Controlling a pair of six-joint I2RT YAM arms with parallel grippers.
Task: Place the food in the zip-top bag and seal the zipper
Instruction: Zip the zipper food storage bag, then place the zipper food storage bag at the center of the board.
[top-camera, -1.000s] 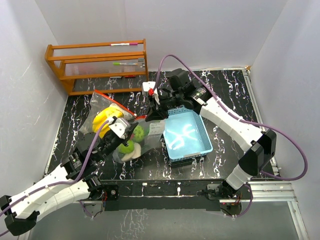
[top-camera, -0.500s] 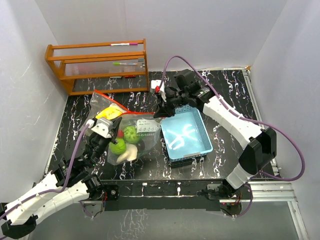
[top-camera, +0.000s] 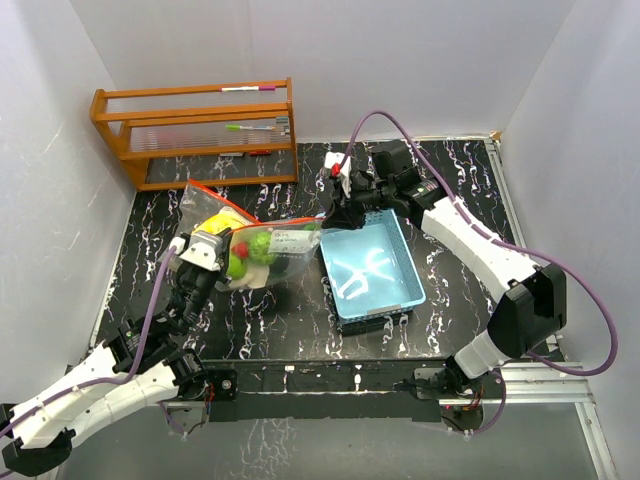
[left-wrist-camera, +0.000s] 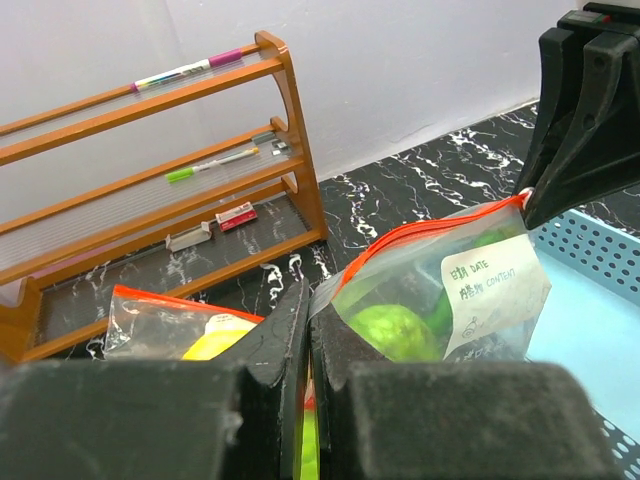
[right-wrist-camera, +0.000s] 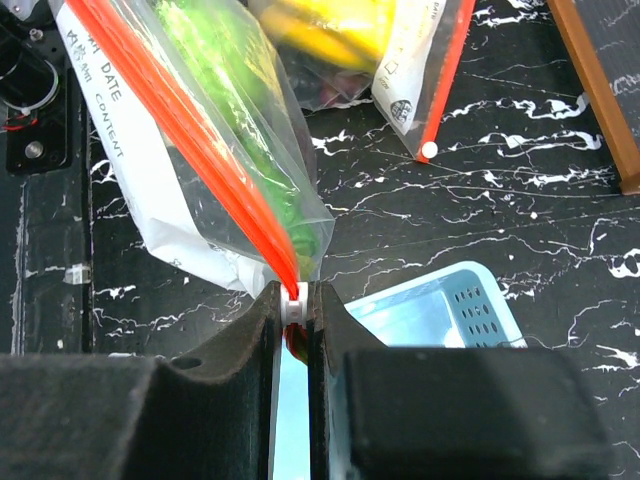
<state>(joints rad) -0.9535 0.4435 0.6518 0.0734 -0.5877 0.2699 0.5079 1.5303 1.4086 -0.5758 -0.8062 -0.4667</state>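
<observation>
The zip-top bag (top-camera: 285, 245) is stretched between both grippers over the desk (top-camera: 290, 320), just left of the blue basket (top-camera: 372, 272). The food (left-wrist-camera: 390, 325) sits inside it, lime-green balls showing. The left gripper (left-wrist-camera: 307, 320), its arm reaching in from the near left, is clamped on the bag's left end. The right gripper (right-wrist-camera: 296, 300) pinches the zipper (right-wrist-camera: 195, 150) at its right end. A second bag (top-camera: 205, 215) holding yellow pieces lies behind.
</observation>
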